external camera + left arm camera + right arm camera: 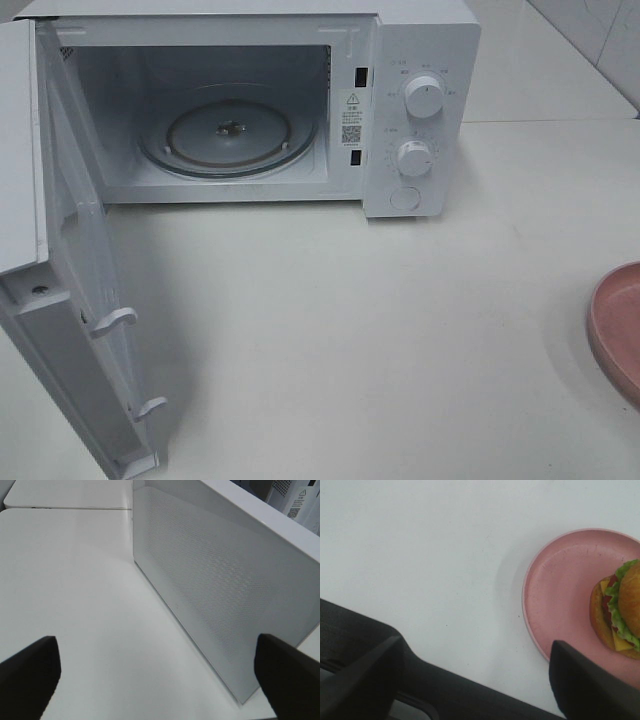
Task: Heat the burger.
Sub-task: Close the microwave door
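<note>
Left gripper [155,672]: two dark fingers set far apart with nothing between them, above the white tabletop [75,605], just beside the outer face of the open microwave door.

Right gripper [475,677]: dark fingers spread wide and empty, over bare table next to the plate; part of the dark arm body crosses beneath them.

Burger [620,612]: glossy golden-brown bun with green lettuce, yellow cheese and a strip of red tomato, sitting upright on the pink plate, partly cut off by the edge of the right wrist view. It touches neither gripper.

Plate [618,330]: round, matte pink, with a low raised rim, resting on the table at the right edge of the high view, well apart from the microwave.

Door [75,300]: white microwave door with a perforated mesh window, swung fully open to the left, two latch hooks showing on its inner edge.

Microwave [420,40]: white boxy oven at the far side of the table, cavity open, with a round glass turntable [228,135] lying flat inside.

Controls: two round white knobs [424,98] stacked on the right panel, a round button below them.
</note>
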Controlling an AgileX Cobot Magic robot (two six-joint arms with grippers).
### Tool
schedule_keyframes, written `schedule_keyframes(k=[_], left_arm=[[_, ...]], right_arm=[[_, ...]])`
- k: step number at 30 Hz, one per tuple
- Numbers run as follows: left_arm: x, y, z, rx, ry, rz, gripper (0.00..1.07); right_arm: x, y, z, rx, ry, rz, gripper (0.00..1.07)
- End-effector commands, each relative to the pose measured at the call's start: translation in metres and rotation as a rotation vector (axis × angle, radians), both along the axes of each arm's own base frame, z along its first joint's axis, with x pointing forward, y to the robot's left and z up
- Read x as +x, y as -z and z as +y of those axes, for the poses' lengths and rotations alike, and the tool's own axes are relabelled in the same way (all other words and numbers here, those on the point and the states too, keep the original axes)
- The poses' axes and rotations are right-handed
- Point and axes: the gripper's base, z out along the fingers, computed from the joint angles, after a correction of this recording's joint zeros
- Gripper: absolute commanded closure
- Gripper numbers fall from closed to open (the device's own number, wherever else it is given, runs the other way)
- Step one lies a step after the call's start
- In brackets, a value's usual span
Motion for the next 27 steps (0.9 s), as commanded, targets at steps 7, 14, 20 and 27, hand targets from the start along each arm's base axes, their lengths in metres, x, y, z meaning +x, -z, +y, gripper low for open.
schedule_keyframes(k=[7, 14, 20, 27], left_arm=[[-0.003, 0.001, 0.000, -0.007, -0.003, -0.020, 0.09], [-0.003, 0.001, 0.000, -0.007, -0.003, -0.020, 0.09], [-0.003, 0.001, 0.000, -0.007, -0.003, -0.020, 0.09], [-0.003, 0.001, 0.000, -0.007, -0.003, -0.020, 0.09]], right_arm=[[-0.017, 0.005, -0.018, 0.034, 0.095, -0.123, 0.31], [-0.039, 0.002, -0.025, 0.080, 0.169, -0.244, 0.31], [-0.055, 0.001, -0.029, 0.097, 0.244, -0.345, 0.31], [-0.074, 0.002, -0.031, 0.111, 0.328, -0.463, 0.31]])
